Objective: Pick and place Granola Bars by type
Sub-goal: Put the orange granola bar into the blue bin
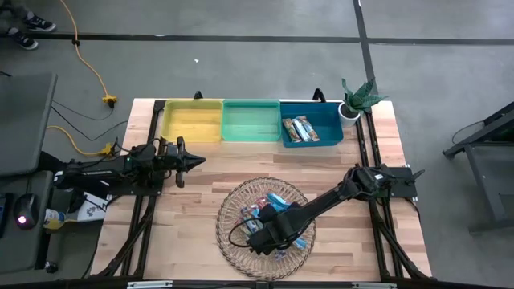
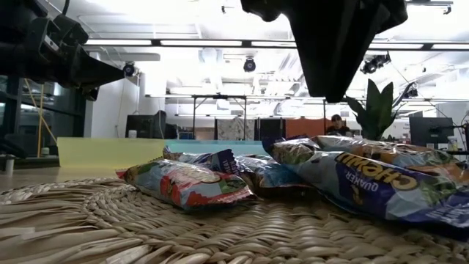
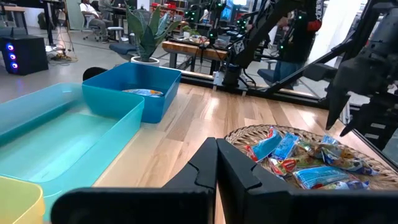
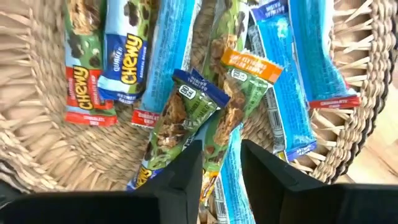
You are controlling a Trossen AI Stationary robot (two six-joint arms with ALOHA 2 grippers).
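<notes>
A round woven basket (image 1: 227,210) at the table's near middle holds several granola bars (image 4: 124,56) in light blue, red-ended and green wrappers, lying flat in a loose heap. My right gripper (image 4: 221,168) hangs over the heap, pointing down, part open above a green bar with an orange end (image 4: 239,81). A second, blue-ended bar (image 4: 180,106) lies just beside one finger. My left gripper (image 3: 216,171) waits shut and level at the table's left (image 1: 191,160), touching nothing. My right gripper has its two fingers part open over the green bar near one end (image 4: 217,140), coming from above and pointing down, fingers across the bar. The bar's orange end reaches out over the heap. Whether the bar is clear of the other bars I cannot tell.
Along the far edge stand a yellow bin (image 1: 191,120), a green bin (image 1: 250,120) and a blue bin (image 1: 325,119) with bars (image 1: 299,128) in it. A potted plant (image 1: 359,96) sits at the far right corner. Bare wood lies between basket and bins.
</notes>
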